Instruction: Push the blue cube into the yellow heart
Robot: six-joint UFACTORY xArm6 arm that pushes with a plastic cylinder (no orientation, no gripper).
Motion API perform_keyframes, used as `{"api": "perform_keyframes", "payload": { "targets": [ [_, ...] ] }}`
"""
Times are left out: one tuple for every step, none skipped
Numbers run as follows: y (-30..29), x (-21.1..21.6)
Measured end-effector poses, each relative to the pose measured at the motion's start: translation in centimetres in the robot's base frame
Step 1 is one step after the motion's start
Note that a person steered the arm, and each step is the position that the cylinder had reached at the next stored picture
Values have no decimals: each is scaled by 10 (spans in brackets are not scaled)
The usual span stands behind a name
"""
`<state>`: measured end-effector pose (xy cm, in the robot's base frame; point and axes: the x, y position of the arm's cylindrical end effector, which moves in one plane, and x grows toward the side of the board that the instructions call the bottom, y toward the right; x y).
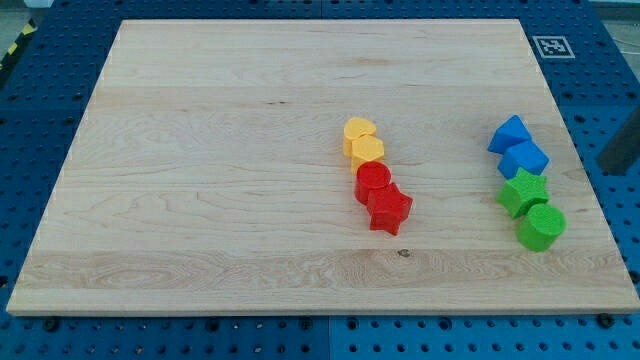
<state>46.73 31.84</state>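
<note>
Pale wooden board (200, 180) on blue pegboard table (40, 60). Yellow block (358, 131) (shape unclear) above centre; red cylinder (373, 182) below it, touching red star (390, 210). Near view's right edge: blue triangular block (509, 133); lower, green star-like block (523, 191) touching green cylinder (542, 226). Black-white marker tag (552, 46) at board's top right corner

1. Views supplied: one, the camera view; no second view is given, so no overlap is recorded.
2. Position: the scene is seen from above and from the view's bottom side, looking obliquely down.
3. Facing: the wooden board (250, 160) is seen narrowing toward the view's top.
4. Range: moderate; nearly the whole board is framed, with the blue pegboard table (40, 50) visible around it.
5. Reference: a printed marker (553, 46) is seen at the board's top right corner.
</note>
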Motion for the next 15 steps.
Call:
{"api": "perform_keyframes", "payload": {
  "targets": [
    [-30,0],
    [-53,0],
    [-72,5],
    [-76,7],
    [-82,7],
    [-115,5],
    [-135,3],
    [-138,17],
    [-146,25],
    [-170,4],
    [-172,-26],
    [-172,-26],
    [-172,-38],
    [-183,-63],
    [-204,-68]
  ]
}}
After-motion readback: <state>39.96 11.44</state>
